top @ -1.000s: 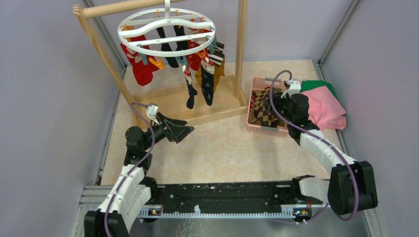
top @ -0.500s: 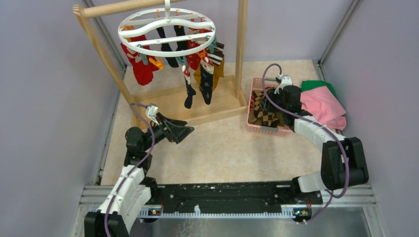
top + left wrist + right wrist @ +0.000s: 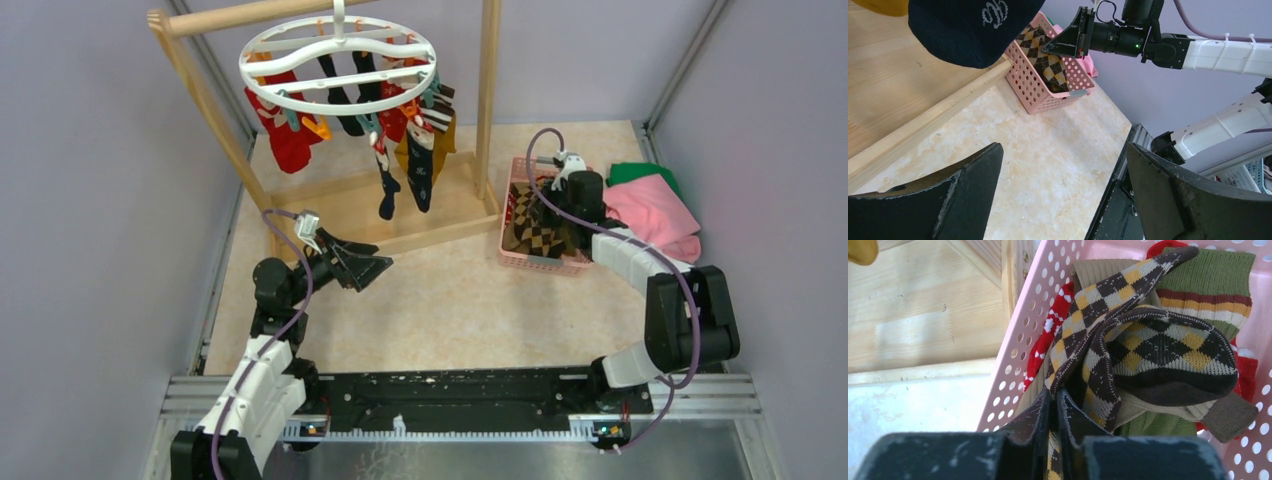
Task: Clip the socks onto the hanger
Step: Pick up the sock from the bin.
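The white round hanger (image 3: 338, 62) hangs from the wooden rack with several socks (image 3: 400, 160) clipped below it, red, black, mustard and navy. My right gripper (image 3: 1056, 396) is shut on a brown argyle sock (image 3: 1108, 335) over the pink basket (image 3: 522, 255), which holds more socks, green striped (image 3: 1213, 275) and red (image 3: 1050, 335). In the top view the right gripper (image 3: 548, 212) sits above the basket. My left gripper (image 3: 372, 266) is open and empty over the table, near the rack's base. The navy sock's toe (image 3: 968, 30) hangs above it.
The wooden rack frame (image 3: 485, 110) stands at the back with its base board (image 3: 400, 225). A pink folded cloth (image 3: 655, 215) on a green cloth (image 3: 640, 172) lies right of the basket. Grey walls close both sides.
My right arm has moved down over the basket and its gripper has closed, its elbow folding in. The left arm has not moved.
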`<state>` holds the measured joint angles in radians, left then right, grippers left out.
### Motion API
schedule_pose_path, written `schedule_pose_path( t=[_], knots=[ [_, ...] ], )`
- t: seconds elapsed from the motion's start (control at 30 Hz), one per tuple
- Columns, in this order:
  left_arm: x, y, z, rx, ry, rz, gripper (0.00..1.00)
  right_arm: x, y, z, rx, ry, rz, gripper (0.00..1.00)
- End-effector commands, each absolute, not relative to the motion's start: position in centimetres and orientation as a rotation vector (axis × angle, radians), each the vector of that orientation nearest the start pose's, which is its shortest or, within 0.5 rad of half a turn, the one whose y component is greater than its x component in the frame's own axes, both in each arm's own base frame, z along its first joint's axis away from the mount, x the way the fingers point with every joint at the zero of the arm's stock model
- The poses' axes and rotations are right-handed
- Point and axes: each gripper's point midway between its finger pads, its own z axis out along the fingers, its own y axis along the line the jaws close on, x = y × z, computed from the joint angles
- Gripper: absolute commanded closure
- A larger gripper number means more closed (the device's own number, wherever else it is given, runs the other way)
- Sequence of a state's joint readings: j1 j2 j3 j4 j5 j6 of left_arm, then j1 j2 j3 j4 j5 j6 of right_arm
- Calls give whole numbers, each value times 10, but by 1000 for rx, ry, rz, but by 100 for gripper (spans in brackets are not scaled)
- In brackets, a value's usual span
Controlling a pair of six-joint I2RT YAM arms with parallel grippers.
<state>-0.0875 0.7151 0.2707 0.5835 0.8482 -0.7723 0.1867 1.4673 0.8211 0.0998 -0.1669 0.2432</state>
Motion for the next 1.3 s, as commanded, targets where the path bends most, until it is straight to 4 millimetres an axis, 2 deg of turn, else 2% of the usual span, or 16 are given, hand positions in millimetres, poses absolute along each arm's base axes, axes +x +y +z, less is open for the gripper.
schedule_pose_path(
  t=[0.0, 0.1, 0.17, 0.33, 0.53, 0.63, 0.77, 0.93, 1.1, 1.27],
  knots=[
    [222, -171, 238, 264, 1550, -1261, 1, 409, 119, 141, -67, 2070, 454, 96],
    [221, -172, 239, 270, 1549, -1265, 1, 406, 117, 167, -62, 1987, 457, 100],
    [222, -172, 240, 267, 1549, -1267, 1, 400, 115, 197, -58, 1900, 461, 100],
    [221, -172, 242, 267, 1541, -1276, 1, 387, 112, 254, -43, 1741, 476, 100],
    [218, -174, 245, 276, 1524, -1298, 1, 373, 112, 299, -50, 1586, 515, 100],
    [216, -175, 247, 281, 1514, -1314, 1, 365, 114, 314, -63, 1533, 535, 100],
    [208, -177, 253, 291, 1478, -1366, 1, 357, 122, 326, -112, 1495, 580, 100],
    [194, -182, 262, 314, 1419, -1454, 1, 333, 148, 329, -257, 1439, 706, 100],
    [178, -189, 273, 322, 1339, -1543, 1, 308, 182, 315, -383, 1432, 809, 100],
    [169, -207, 274, 374, 1303, -1566, 1, 284, 217, 299, -490, 1419, 895, 100]
  ],
)
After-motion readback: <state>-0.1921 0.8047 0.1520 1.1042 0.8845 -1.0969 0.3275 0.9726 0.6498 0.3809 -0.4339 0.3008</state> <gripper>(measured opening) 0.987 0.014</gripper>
